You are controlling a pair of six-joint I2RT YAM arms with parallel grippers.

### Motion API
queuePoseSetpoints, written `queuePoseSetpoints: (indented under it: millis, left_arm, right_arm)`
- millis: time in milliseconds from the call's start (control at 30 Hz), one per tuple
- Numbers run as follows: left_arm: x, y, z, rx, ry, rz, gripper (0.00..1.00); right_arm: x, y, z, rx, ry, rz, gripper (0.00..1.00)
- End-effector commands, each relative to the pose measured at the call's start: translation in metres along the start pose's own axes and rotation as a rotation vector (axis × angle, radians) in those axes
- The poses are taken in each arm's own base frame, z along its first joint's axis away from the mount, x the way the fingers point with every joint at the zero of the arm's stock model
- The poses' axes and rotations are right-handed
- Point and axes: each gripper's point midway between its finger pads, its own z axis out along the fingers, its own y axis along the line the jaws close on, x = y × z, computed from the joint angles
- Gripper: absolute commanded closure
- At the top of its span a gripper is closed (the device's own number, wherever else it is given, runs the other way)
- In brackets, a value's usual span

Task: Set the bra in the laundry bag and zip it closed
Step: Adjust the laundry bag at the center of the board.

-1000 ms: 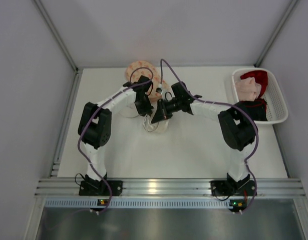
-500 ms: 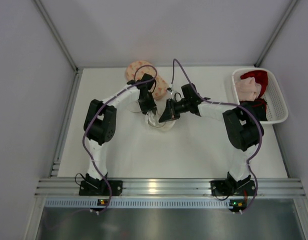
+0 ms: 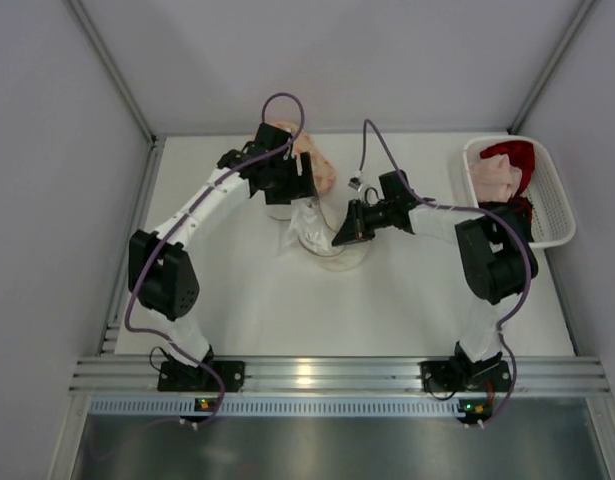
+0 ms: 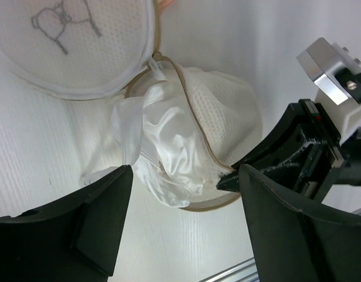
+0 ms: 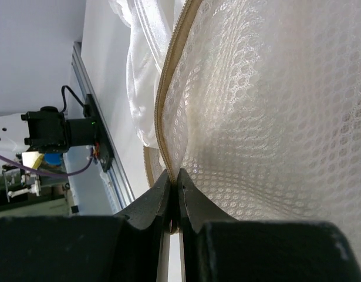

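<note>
White table [image 3: 247, 310]: laundry bag [image 4: 227, 111], basket [image 3: 565, 215] (garments [image 3: 495, 176] inside)

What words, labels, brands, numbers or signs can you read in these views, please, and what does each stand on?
None: no word, number or brand can be read in any view.
The round white mesh panel bears only a grey line drawing, not letters.
The white mesh laundry bag and the white plastic basket show no label.
</note>
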Motion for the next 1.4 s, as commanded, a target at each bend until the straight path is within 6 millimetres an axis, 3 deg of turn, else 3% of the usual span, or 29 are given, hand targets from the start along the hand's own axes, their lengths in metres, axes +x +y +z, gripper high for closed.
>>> queuePoseSetpoints:
  millis: [0,100,133,200,233,333,400,533,567,667,700,900,1000,1133,1200,1233,1300,1333,1367]
  left_arm:
    - [-0.015,-0.003,-0.023,0.103,-0.074,0.098,0.22]
    - [-0.019,0.014,-0.023,0.119,-0.097,0.048,0.26]
    - [-0.031,0.034,-0.024,0.122,-0.113,-0.015,0.26]
    - [-0.048,0.052,-0.018,0.185,-0.133,-0.045,0.27]
    - [-0.058,0.073,-0.014,0.204,-0.133,-0.059,0.28]
    - [-0.080,0.092,-0.010,0.266,-0.184,-0.036,0.22]
    - [-0.089,0.108,0.005,0.268,-0.192,-0.039,0.16]
    - [-0.091,0.114,0.035,0.377,-0.151,0.028,0.10]
    - [-0.092,0.120,0.050,0.385,-0.134,0.025,0.09]
    - [-0.102,0.125,0.063,0.447,-0.128,0.019,0.08]
    - [-0.096,0.130,0.078,0.455,-0.102,-0.007,0.07]
    - [-0.091,0.142,0.105,0.450,-0.095,-0.034,0.07]
    - [-0.083,0.145,0.115,0.463,-0.085,-0.049,0.11]
    - [-0.056,0.139,0.116,0.542,-0.003,-0.097,0.31]
    - [-0.045,0.135,0.109,0.561,0.018,-0.108,0.38]
    - [-0.028,0.138,0.109,0.563,0.053,-0.132,0.44]
    - [-0.022,0.134,0.097,0.575,0.055,-0.128,0.51]
    - [-0.016,0.144,0.091,0.565,0.056,-0.158,0.64]
    - [-0.013,0.141,0.084,0.584,0.062,-0.163,0.72]
  right_arm:
    - [-0.005,0.010,-0.015,-0.018,-0.028,-0.073,0.93]
    - [0.003,0.003,-0.018,-0.004,-0.018,-0.062,0.93]
    - [0.004,0.002,-0.018,-0.002,-0.014,-0.072,0.93]
    - [0.009,-0.003,-0.020,0.009,-0.005,-0.068,0.93]
    - [0.012,-0.006,-0.021,0.014,-0.002,-0.070,0.93]
    - [0.014,-0.013,-0.023,0.026,-0.001,-0.064,0.93]
    - [0.013,-0.017,-0.023,0.032,-0.001,-0.060,0.93]
    - [0.013,-0.022,-0.025,0.034,0.000,-0.058,0.93]
    - [0.014,-0.023,-0.026,0.039,0.004,-0.051,0.93]
    - [0.014,-0.026,-0.028,0.042,0.006,-0.050,0.94]
    - [0.014,-0.027,-0.029,0.044,0.004,-0.051,0.94]
    - [0.012,-0.030,-0.032,0.048,-0.003,-0.042,0.94]
    - [0.013,-0.032,-0.032,0.051,-0.001,-0.037,0.94]
    - [0.012,-0.033,-0.034,0.053,-0.006,-0.034,0.94]
    - [0.009,-0.033,-0.036,0.055,-0.013,-0.030,0.93]
    - [0.008,-0.032,-0.036,0.055,-0.015,-0.032,0.93]
    - [0.004,-0.032,-0.037,0.059,-0.023,-0.025,0.94]
    - [0.000,-0.030,-0.039,0.059,-0.035,-0.029,0.94]
    - [-0.005,-0.029,-0.042,0.061,-0.052,-0.034,0.94]
